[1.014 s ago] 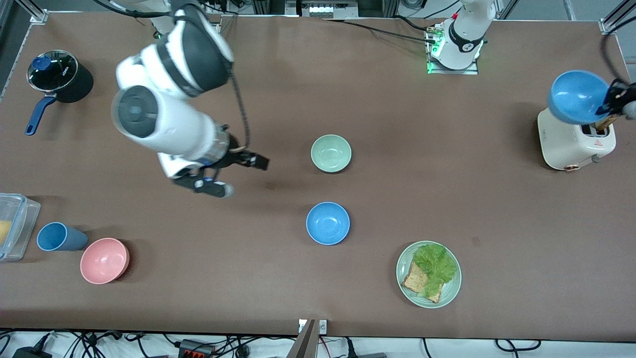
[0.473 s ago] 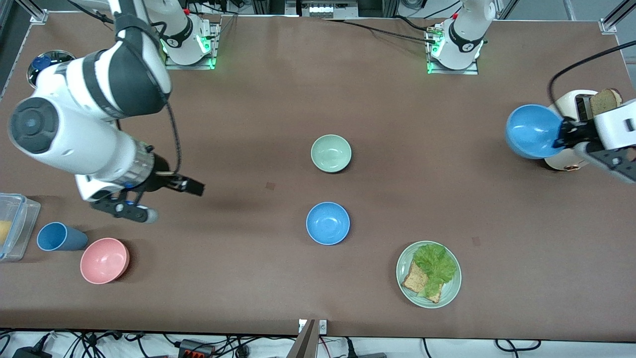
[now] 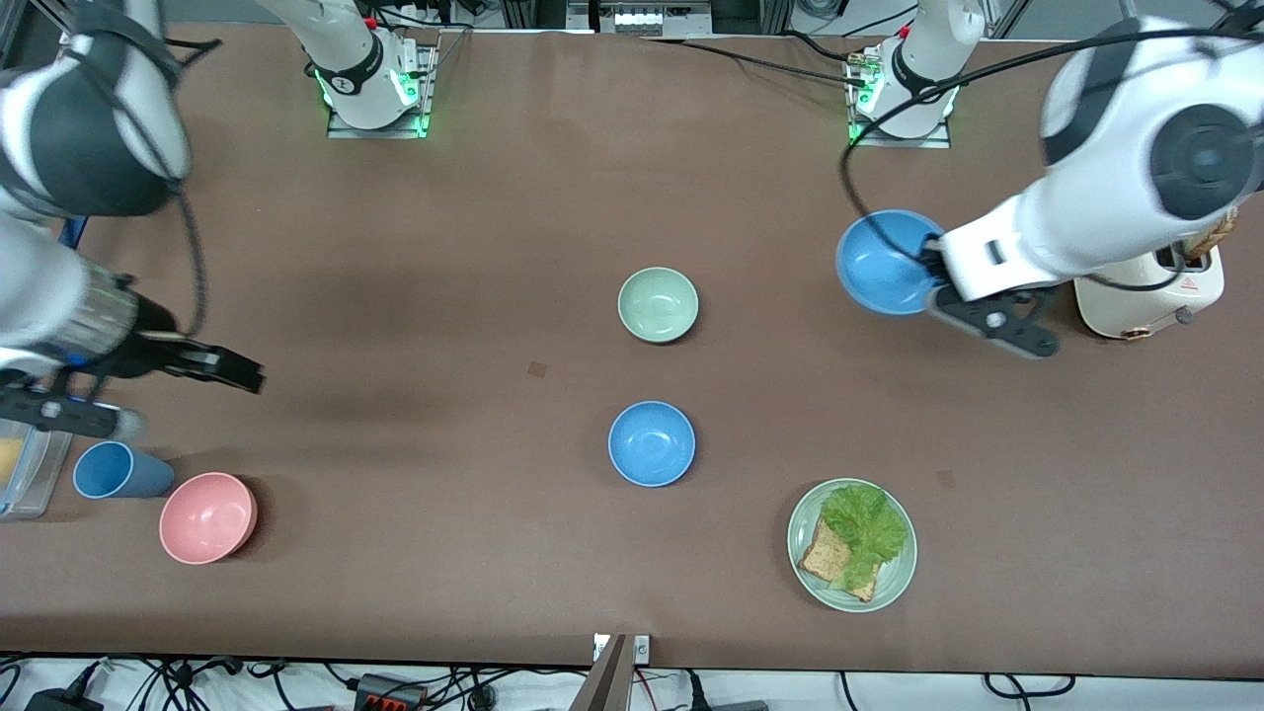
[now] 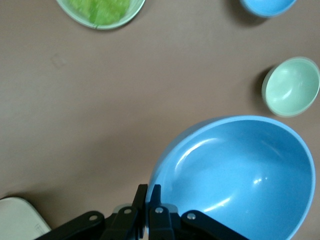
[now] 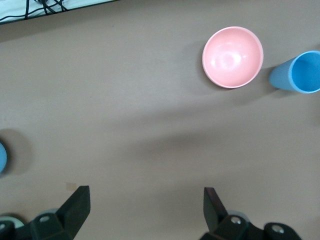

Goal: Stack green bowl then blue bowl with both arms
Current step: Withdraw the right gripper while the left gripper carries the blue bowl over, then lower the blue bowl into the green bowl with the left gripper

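The green bowl (image 3: 658, 305) sits upright and empty at the table's middle, and also shows in the left wrist view (image 4: 292, 86). One blue bowl (image 3: 652, 443) sits on the table, nearer the front camera than the green bowl. My left gripper (image 3: 933, 274) (image 4: 150, 194) is shut on the rim of a second blue bowl (image 3: 882, 263) (image 4: 240, 175), held tilted in the air over bare table between the toaster and the green bowl. My right gripper (image 3: 173, 395) (image 5: 145, 197) is open and empty over the table at the right arm's end.
A pink bowl (image 3: 208, 517) (image 5: 232, 56) and a blue cup (image 3: 109, 470) (image 5: 297, 72) stand beside a clear container (image 3: 25, 464). A green plate (image 3: 894, 583) holds lettuce and toast. A white toaster (image 3: 1150, 291) stands at the left arm's end.
My left arm has carried the blue bowl from over the toaster toward the green bowl. My right arm has swung away toward its own end of the table, still open.
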